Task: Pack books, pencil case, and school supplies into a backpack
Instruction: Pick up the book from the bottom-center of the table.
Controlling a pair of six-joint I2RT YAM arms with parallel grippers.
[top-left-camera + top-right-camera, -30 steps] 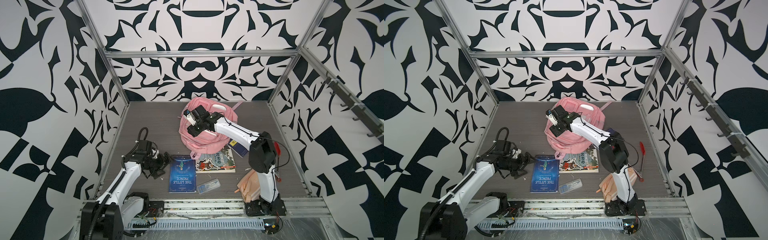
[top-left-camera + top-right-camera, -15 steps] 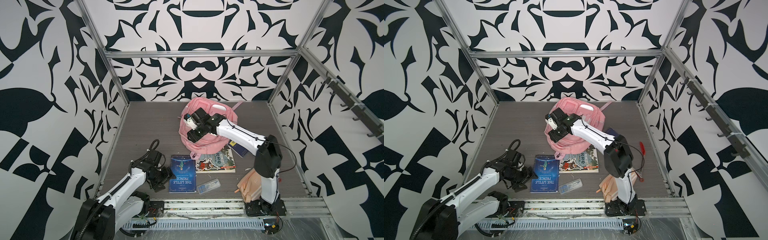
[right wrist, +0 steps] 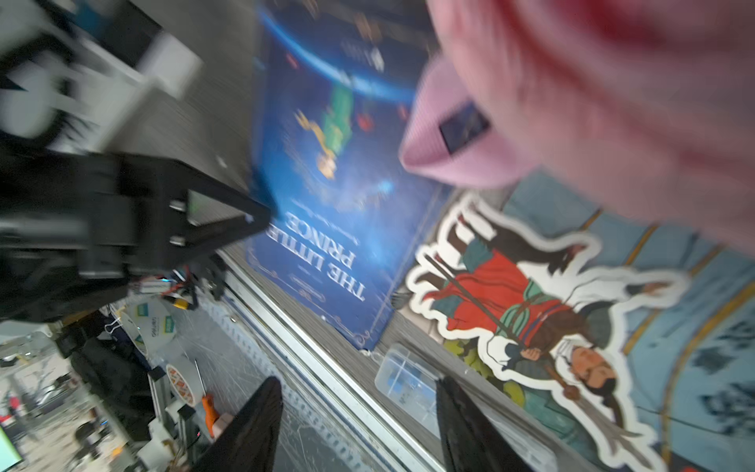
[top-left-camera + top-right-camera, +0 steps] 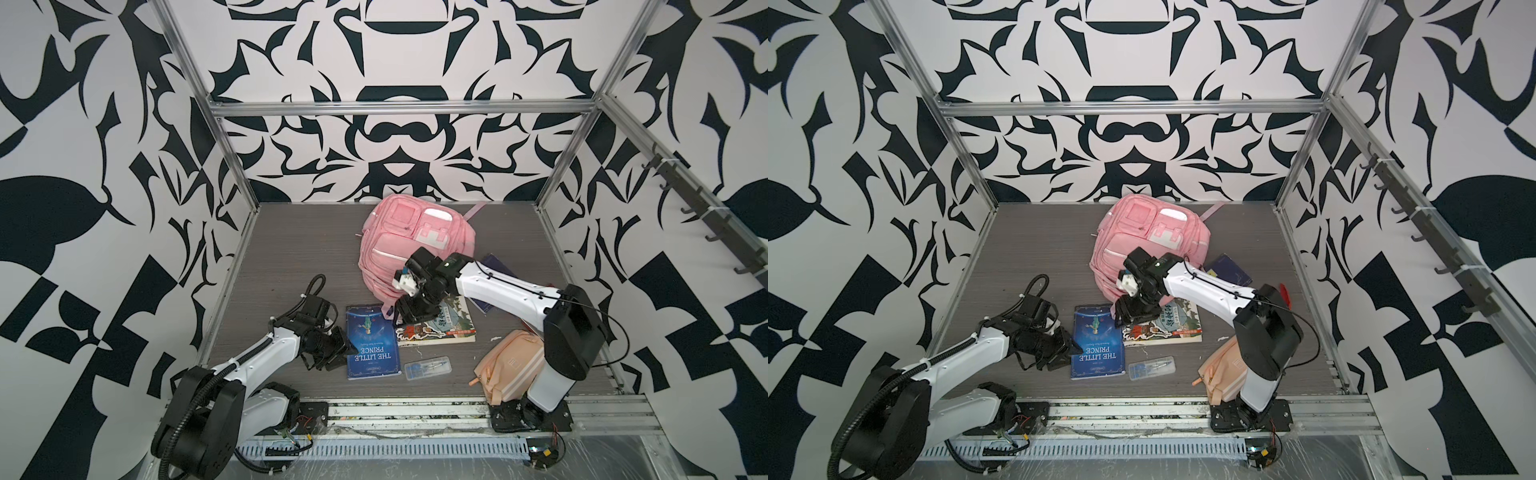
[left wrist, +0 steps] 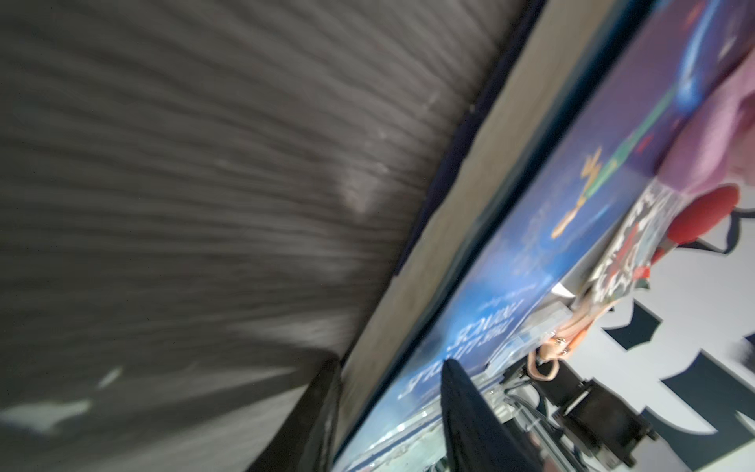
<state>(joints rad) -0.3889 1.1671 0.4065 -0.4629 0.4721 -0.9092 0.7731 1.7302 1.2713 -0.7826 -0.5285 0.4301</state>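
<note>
Two left fingers [image 5: 467,412] straddle the blurred blue book [image 5: 510,253], grip unclear; right fingers [image 3: 249,429] spread.

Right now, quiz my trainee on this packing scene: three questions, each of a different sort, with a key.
1. True or false: "The Little Prince" book is already inside the pink backpack.
2. What lies closest to the right arm's base? A) clear plastic box B) peach pencil case C) navy book
3. Short answer: which gripper reaches that blue book's edge?
Key: 1 false, it lies on the table. 2 B. 3 the left gripper.
</note>
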